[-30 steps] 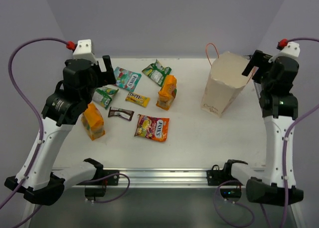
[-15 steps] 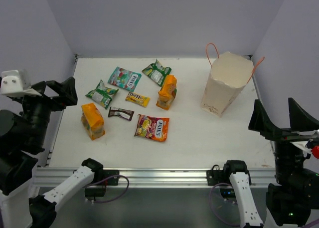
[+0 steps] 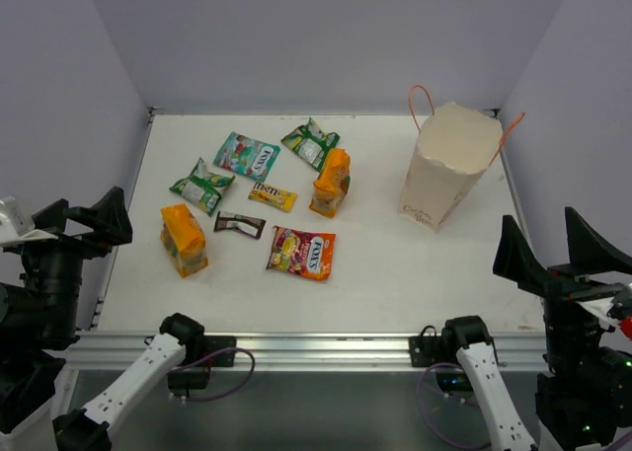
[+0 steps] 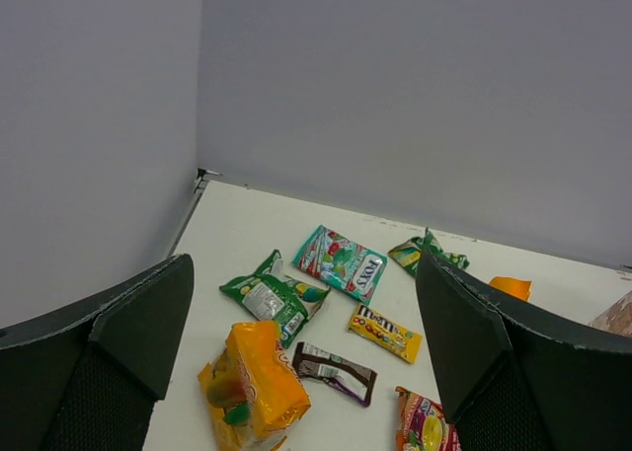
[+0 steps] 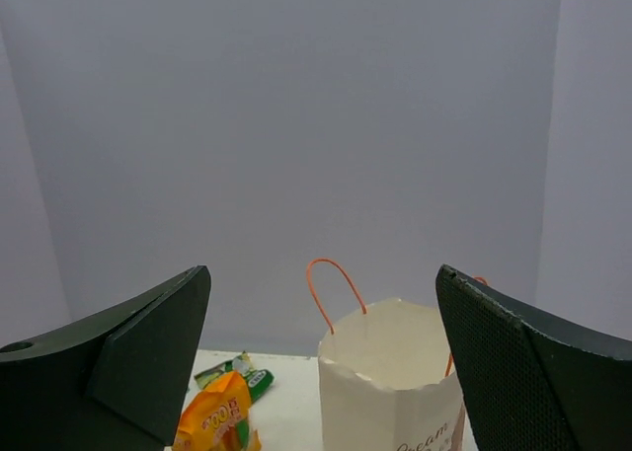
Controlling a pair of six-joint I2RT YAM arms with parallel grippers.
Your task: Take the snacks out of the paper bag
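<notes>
The table (image 3: pixel 395 283) carries everything. The bag (image 3: pixel 444 170) stands at its far right, mouth open, its inside pale with no packet showing from above. The left gripper (image 3: pixel 87 214) and right gripper (image 3: pixel 541 226) sit off the near corners, jaws spread wide, holding nothing. 8 snacks (image 3: pixel 201 187) lie well left of the bag, among them 2 orange bags (image 3: pixel 184 239), a candy pouch (image 3: pixel 302 252), a teal pouch (image 3: pixel 246 156) and 2 bars (image 3: pixel 273 196). The emptying looks finished. Best to confirm by looking straight down the bag, without tipping it.

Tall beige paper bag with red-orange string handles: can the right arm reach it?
Probably yes: the open right gripper faces the standing paper bag, with only bare table between them.
</notes>
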